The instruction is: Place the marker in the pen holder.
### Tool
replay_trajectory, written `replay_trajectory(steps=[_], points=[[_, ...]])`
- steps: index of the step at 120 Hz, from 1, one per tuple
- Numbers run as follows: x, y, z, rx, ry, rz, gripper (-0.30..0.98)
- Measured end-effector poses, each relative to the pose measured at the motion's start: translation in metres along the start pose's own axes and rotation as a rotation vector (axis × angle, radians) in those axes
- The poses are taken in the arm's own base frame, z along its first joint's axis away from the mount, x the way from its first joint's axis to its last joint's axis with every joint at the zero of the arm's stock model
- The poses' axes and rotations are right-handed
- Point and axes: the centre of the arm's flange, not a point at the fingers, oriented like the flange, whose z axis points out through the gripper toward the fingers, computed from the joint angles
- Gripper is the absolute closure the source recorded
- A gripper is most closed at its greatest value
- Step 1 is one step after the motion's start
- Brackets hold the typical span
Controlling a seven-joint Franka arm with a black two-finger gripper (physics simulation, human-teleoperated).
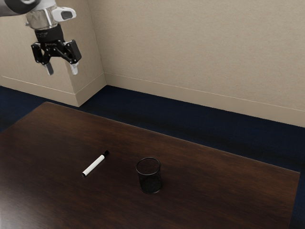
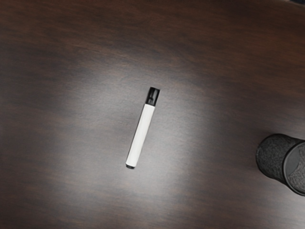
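Note:
High above the table, at the exterior view's upper left, my gripper is open, its two fingertips well apart with nothing between them. A white marker with a black cap lies flat on the table; in the wrist view the marker is below my hand. The pen holder, a black mesh cup, stands upright toward the exterior view's right of the marker, apart from it. Part of the pen holder is cut off by the wrist view's edge.
The dark wooden table carries both things. Its far edge runs along a dark blue floor, with a beige wall behind. A wall corner juts out behind the gripper.

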Motion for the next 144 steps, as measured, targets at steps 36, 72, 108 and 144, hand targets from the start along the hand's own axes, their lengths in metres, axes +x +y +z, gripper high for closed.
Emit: replay_trajectory(steps=[36, 72, 108, 144], points=[[-0.052, -0.008, 0.174, 0.035, -0.176, -0.008, 0.00], [-0.050, -0.044, 0.329, 0.053, -0.204, -0.061, 0.00], [-0.020, -0.038, 0.373, 0.118, -0.072, 0.046, 0.16], [-0.016, -0.012, 0.386, 0.159, -0.019, 0.188, 0.39]])
